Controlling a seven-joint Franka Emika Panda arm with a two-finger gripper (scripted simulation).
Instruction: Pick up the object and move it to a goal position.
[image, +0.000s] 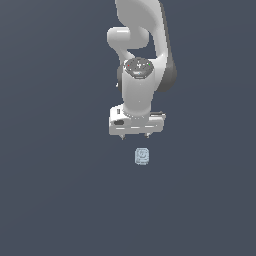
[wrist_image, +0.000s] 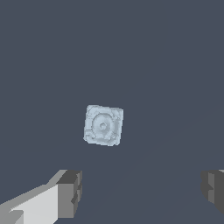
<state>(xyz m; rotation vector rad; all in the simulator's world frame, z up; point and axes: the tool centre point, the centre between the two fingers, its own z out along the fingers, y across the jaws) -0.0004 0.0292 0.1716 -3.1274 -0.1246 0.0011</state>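
The gripper (image: 135, 137) hangs spread wide, holding nothing. The object (image: 142, 156) lies offset from its fingers (wrist_image: 70, 192). Descending uncorrected could clip or miss it.

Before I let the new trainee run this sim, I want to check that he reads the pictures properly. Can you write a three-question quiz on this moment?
1. True or false: the hand is shut on the object.
2. In the wrist view, where does the object lie? A) clamped between the fingers B) on the floor, apart from both fingers C) on top of one finger
3. Fill in: in the exterior view the object lies just ____ the hand in the picture.

Key:
1. False: the fingers stand wide apart and hold nothing.
2. B
3. below
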